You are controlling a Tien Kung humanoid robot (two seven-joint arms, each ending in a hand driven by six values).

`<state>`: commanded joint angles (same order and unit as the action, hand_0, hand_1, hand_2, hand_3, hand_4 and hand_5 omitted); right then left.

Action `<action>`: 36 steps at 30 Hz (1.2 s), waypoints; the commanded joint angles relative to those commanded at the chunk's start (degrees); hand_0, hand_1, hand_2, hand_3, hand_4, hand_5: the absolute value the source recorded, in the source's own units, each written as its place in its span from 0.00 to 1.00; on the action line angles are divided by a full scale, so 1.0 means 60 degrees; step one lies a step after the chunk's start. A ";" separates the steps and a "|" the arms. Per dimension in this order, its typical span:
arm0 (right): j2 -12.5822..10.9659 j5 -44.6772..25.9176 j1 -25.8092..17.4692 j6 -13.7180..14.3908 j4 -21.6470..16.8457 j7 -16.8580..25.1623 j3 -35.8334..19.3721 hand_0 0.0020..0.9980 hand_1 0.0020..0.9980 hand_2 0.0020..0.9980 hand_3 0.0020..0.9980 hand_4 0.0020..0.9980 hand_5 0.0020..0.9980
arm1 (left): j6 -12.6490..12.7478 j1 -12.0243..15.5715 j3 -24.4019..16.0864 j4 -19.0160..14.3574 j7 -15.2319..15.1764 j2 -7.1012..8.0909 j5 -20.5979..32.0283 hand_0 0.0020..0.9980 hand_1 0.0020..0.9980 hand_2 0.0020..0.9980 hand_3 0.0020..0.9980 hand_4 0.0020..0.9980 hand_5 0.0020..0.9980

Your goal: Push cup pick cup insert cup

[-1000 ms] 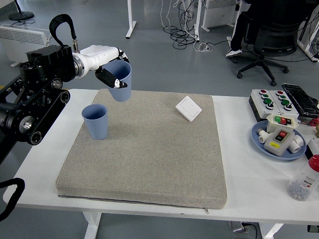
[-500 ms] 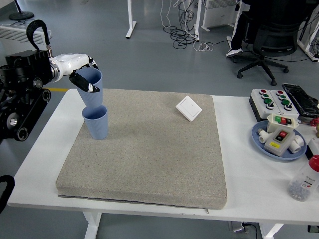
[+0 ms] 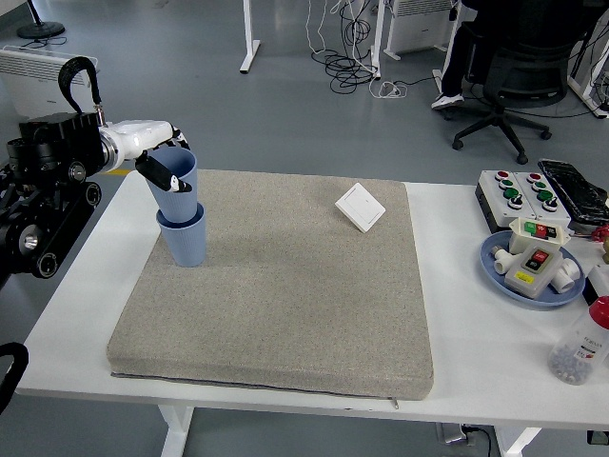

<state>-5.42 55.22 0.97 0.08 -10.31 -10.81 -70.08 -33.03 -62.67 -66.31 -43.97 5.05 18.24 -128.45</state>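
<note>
1 head view, high on the robot's side, facing forward and down over the table (image 3: 457,381)

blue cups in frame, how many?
2. One cup stands on the grey mat near its far-left corner. The other cup is held by the left hand, its base lowered into the first one. None look hidden.

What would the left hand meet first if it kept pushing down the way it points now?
Probably the lower cup: the left hand holds the upper cup partly inside it, so that cup should seat deeper before the fingers touch its rim.
</note>
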 joint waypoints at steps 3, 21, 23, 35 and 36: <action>-0.0003 0.0003 0.0009 -0.0005 0.0000 -0.0002 0.0015 0.69 0.60 0.61 0.55 0.11 0.46 | 0.0122 0.0022 0.0055 0.0154 -0.0128 -0.0046 -0.0037 0.53 0.57 0.56 0.52 0.45 0.00; -0.0012 -0.0135 0.0051 -0.0004 0.0000 0.0022 0.0193 0.69 0.60 0.61 0.55 0.11 0.46 | 0.0842 0.0120 0.0030 0.0662 -0.1085 -0.0134 -0.0259 0.69 0.76 0.77 0.65 0.93 0.35; -0.0011 -0.0128 0.0054 -0.0005 0.0000 0.0023 0.0190 0.69 0.60 0.61 0.55 0.11 0.46 | 0.0830 0.0124 0.0018 0.0725 -0.1109 -0.0148 -0.0259 0.69 0.76 0.77 0.65 0.93 0.35; -0.0008 -0.0066 0.0066 -0.0010 0.0000 0.0024 0.0111 0.69 0.60 0.61 0.55 0.11 0.46 | 0.0885 0.0153 -0.0114 0.0883 -0.1098 -0.0181 -0.0259 0.93 0.96 1.00 0.87 1.00 0.43; -0.0008 -0.0064 0.0066 -0.0010 0.0000 0.0024 0.0109 0.69 0.60 0.61 0.55 0.11 0.46 | 0.0914 0.0158 -0.0117 0.0876 -0.1106 -0.0179 -0.0259 0.96 0.97 1.00 0.92 1.00 0.47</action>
<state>-5.46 54.84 1.37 0.02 -10.31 -10.67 -69.43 -27.54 -61.72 -67.01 -38.72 -1.59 17.17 -130.00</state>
